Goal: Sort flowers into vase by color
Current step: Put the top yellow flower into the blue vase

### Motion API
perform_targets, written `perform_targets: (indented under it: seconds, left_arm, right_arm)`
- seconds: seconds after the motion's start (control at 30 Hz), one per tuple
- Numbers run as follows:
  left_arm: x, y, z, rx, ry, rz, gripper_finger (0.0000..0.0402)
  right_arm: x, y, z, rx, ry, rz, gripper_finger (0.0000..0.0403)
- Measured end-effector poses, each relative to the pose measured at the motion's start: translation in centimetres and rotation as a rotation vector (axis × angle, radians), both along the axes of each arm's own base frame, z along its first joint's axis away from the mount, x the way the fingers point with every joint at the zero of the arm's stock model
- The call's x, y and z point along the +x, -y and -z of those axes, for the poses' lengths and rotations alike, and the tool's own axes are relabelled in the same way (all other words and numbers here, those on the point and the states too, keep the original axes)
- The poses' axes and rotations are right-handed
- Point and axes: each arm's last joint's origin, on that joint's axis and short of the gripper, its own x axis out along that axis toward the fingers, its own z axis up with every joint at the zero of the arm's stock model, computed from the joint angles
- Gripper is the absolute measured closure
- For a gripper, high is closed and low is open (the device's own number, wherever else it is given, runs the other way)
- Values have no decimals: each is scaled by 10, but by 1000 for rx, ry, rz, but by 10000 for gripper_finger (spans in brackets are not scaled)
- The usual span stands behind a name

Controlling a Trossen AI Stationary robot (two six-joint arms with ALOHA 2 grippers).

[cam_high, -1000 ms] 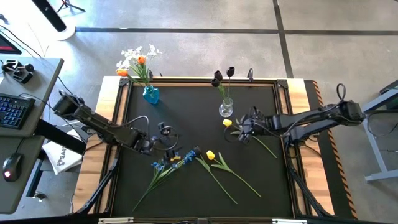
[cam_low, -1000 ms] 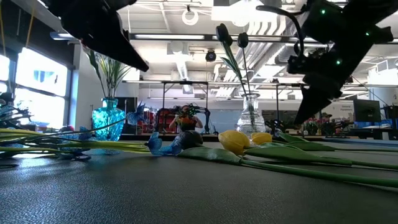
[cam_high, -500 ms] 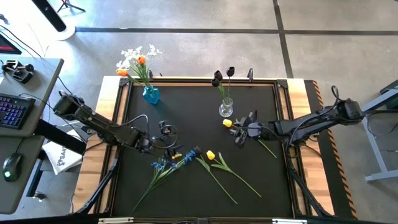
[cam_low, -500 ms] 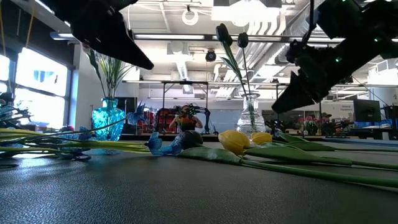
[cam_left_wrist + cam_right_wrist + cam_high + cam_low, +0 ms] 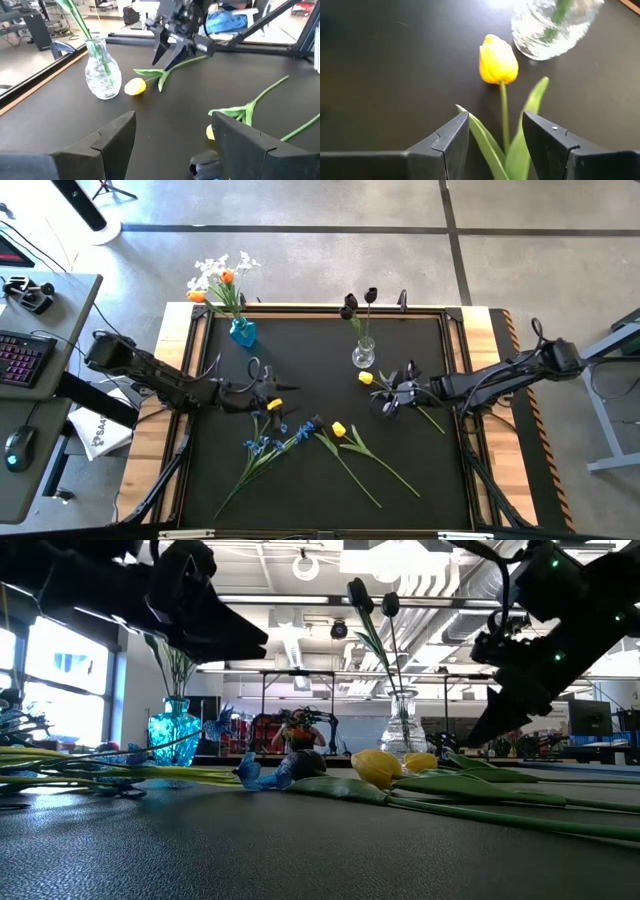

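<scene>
A yellow tulip (image 5: 366, 378) lies on the black mat beside the clear vase (image 5: 363, 356), which holds dark tulips. My right gripper (image 5: 384, 404) hovers open over it; in the right wrist view its fingers stand on either side of the stem (image 5: 504, 117), below the head (image 5: 497, 59), touching nothing. My left gripper (image 5: 266, 396) is open and raised above the blue sprays (image 5: 268, 443), pointing toward the clear vase (image 5: 103, 75). A second yellow tulip (image 5: 338, 429) lies mid-table. The blue vase (image 5: 243, 332) holds white and orange flowers.
A dark tulip (image 5: 317, 421) lies among the blue sprays. Long green stems (image 5: 360, 480) run toward the near edge. A raised black frame (image 5: 330, 307) borders the mat. A desk with a keyboard (image 5: 22, 360) stands left of the table.
My left gripper has risen from the blue sprays and moved toward the far and right edges, tipping more level. My right gripper has shifted slightly toward the left and near edges, coming over the yellow tulip's stem. The flowers have stayed in place.
</scene>
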Motion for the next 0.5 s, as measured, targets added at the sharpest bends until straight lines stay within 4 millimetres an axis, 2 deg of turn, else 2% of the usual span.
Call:
perform_targets:
  seconds: [0.2, 0.4, 0.5]
  left_arm:
    - [0, 0, 0, -1, 0, 3, 154]
    - [0, 0, 0, -1, -1, 3, 154]
    - [0, 0, 0, 0, -1, 3, 154]
  right_arm:
    - [0, 3, 8, 24, -54, 18, 222]
    - [0, 8, 25, 61, -165, 27, 222]
    - [3, 9, 31, 76, -186, 34, 236]
